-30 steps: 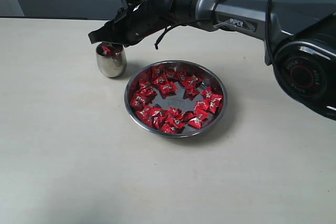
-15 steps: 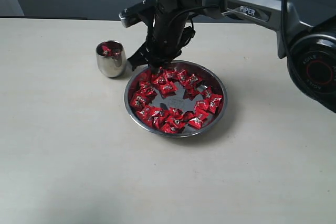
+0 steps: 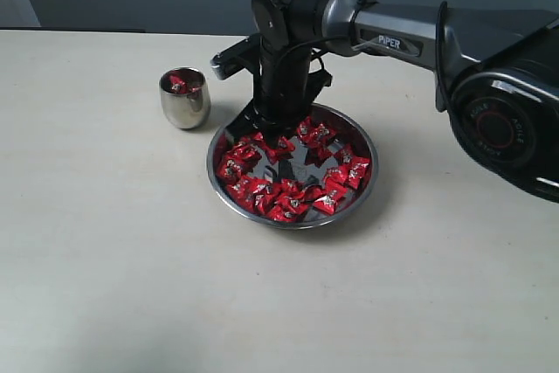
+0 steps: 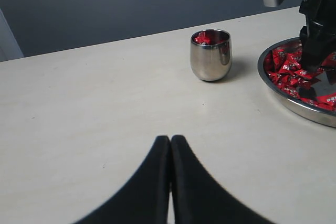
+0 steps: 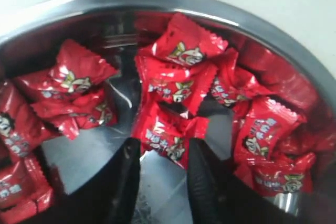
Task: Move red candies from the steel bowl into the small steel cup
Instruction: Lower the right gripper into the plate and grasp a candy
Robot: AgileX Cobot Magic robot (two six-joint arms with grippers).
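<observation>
The steel bowl (image 3: 374, 172) sits mid-table with many red candies (image 3: 288, 196) in a ring on its floor. My right gripper (image 3: 272, 131) points straight down into the bowl's far-left part. Seen from the right wrist, this gripper (image 5: 164, 145) is open, its black fingers (image 5: 125, 174) low over the bowl floor. One red candy (image 5: 167, 139) lies at the fingertips, its edge between them, ungripped. The small steel cup (image 3: 184, 99) stands left of the bowl with red candies (image 4: 203, 38) inside. My left gripper (image 4: 170, 139) is shut and empty above bare table, well short of the cup (image 4: 210, 55).
The right arm (image 3: 410, 37) stretches from the right edge over the table's back part. The bowl's rim (image 4: 294, 106) and the right arm's wrist (image 4: 317, 30) show at the edge of the left wrist view. A dark wall runs behind the pale table (image 3: 131, 259).
The right gripper has swung from above the cup over to the bowl and come down among the candies. The left gripper has stayed still.
</observation>
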